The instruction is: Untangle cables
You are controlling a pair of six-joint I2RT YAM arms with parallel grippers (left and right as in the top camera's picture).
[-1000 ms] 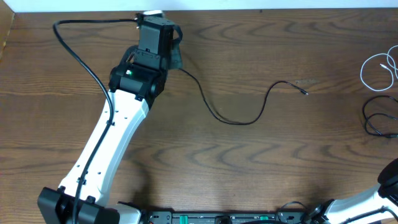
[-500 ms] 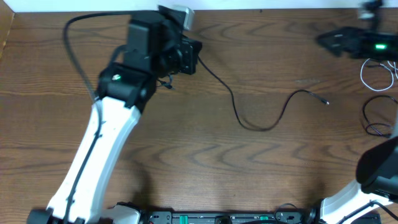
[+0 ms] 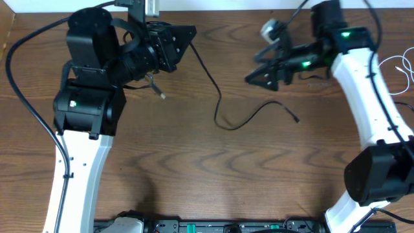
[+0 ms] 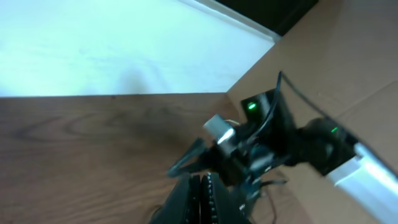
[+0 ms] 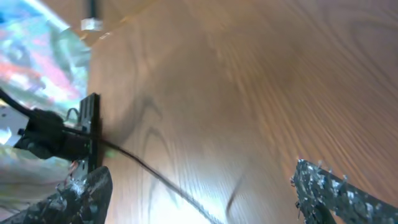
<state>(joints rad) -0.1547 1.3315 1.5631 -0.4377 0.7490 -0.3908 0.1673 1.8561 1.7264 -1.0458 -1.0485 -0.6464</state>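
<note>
A thin black cable (image 3: 217, 107) runs from my left gripper (image 3: 187, 35) down onto the table, loops, and ends in a small plug at mid-table. A short end of it hangs below the left gripper. The left gripper is raised at the back left, and its fingers (image 4: 202, 199) are pressed shut on this cable. My right gripper (image 3: 253, 69) is open and empty, hovering to the right of the cable and facing the left gripper. In the right wrist view the cable (image 5: 155, 177) passes between the spread fingers (image 5: 205, 199). A white cable (image 3: 396, 65) lies at the right edge.
The white wall edge runs along the table's back (image 3: 226, 5). The right arm (image 3: 369, 90) spans the right side and partly covers the cables lying there. The left arm's own thick black cable (image 3: 29, 84) arcs over the left side.
The right arm came in from the right and reached left to mid-table with its gripper open. The left gripper rose and turned, dragging the black cable's free end leftward.
</note>
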